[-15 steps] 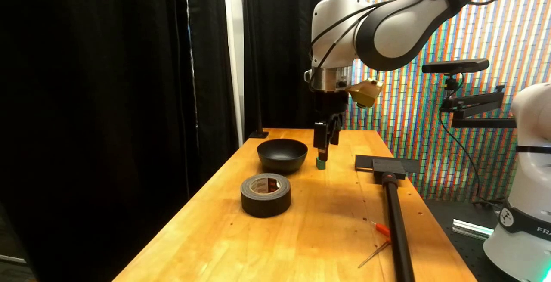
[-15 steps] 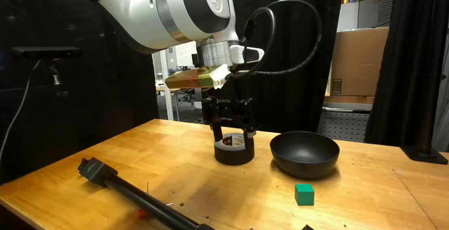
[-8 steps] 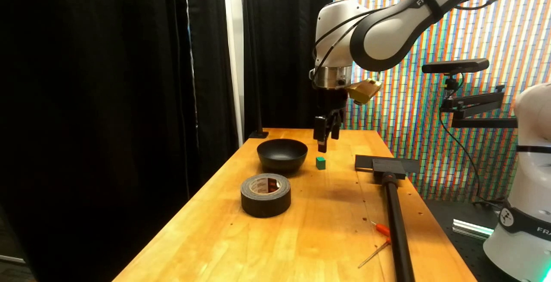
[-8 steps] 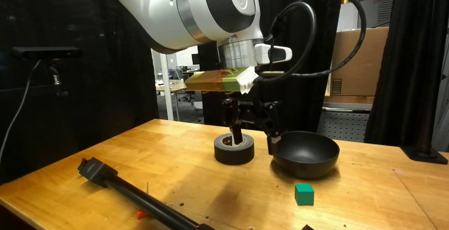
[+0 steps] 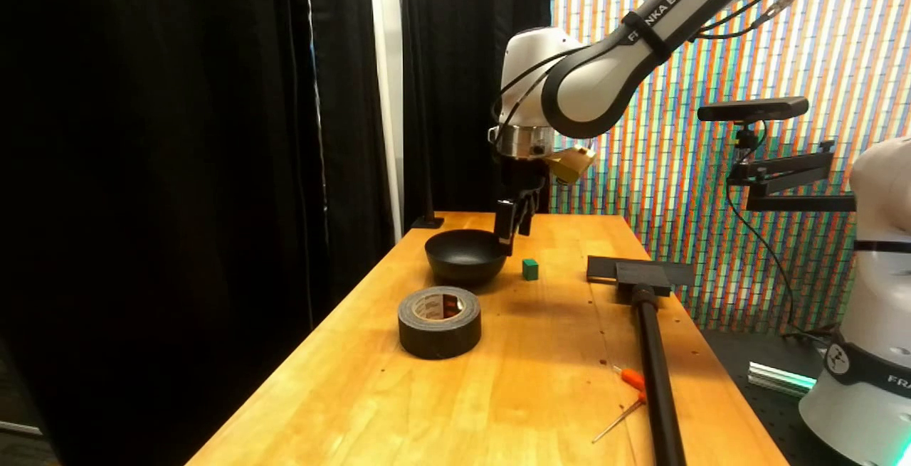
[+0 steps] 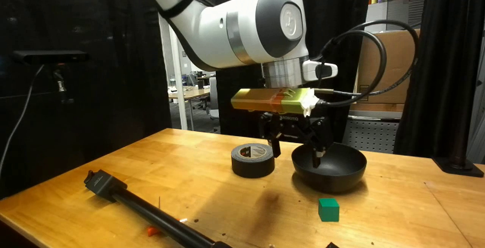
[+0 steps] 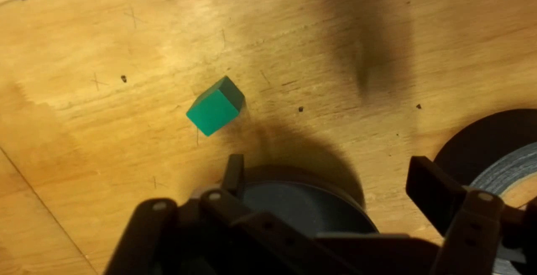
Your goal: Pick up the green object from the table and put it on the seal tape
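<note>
The green object [image 5: 530, 269] is a small cube resting on the table beside the black bowl; it shows in both exterior views [image 6: 329, 210] and in the wrist view [image 7: 214, 109]. The seal tape [image 6: 253, 167] is a thick dark roll lying flat with its hole up; it also shows in an exterior view [image 5: 440, 338] and partly at the right edge of the wrist view [image 7: 465, 149]. My gripper [image 6: 296, 158] is open and empty above the table, near the bowl and the tape. In the wrist view its spread fingers [image 7: 327, 163] are apart from the green object.
A black bowl [image 6: 329, 180] stands between the tape and the green object, close under my gripper. A black pole with a flat mount [image 5: 658, 373] lies along the table edge. Red-handled tools [image 5: 632, 378] lie beside it. A dark stand base [image 6: 457, 166] is at the far side.
In an exterior view my open gripper has moved right, from in front of the tape toward the bowl and the green object. The green object, tape and bowl have not moved.
</note>
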Motion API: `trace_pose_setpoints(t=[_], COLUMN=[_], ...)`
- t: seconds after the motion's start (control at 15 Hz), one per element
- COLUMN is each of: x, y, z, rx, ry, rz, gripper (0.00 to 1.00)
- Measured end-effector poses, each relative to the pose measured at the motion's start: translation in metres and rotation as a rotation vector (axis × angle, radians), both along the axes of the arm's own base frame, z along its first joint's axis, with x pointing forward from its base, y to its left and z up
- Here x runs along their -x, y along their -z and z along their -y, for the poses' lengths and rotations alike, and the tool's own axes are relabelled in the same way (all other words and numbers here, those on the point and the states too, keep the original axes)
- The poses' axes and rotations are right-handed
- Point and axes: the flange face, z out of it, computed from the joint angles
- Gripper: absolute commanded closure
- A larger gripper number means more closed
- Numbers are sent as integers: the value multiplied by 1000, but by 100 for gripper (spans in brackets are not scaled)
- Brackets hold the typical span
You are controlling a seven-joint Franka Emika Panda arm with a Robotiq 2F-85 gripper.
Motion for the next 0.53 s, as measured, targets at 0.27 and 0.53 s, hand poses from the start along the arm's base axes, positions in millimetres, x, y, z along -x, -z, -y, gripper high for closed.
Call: trace_pose_setpoints(t=[0.27,0.53], x=[-15,-13], y=[7,11], z=[27,52], rx=[-25,-52], ry=[6,42], rz=[-1,5], gripper=[0,0])
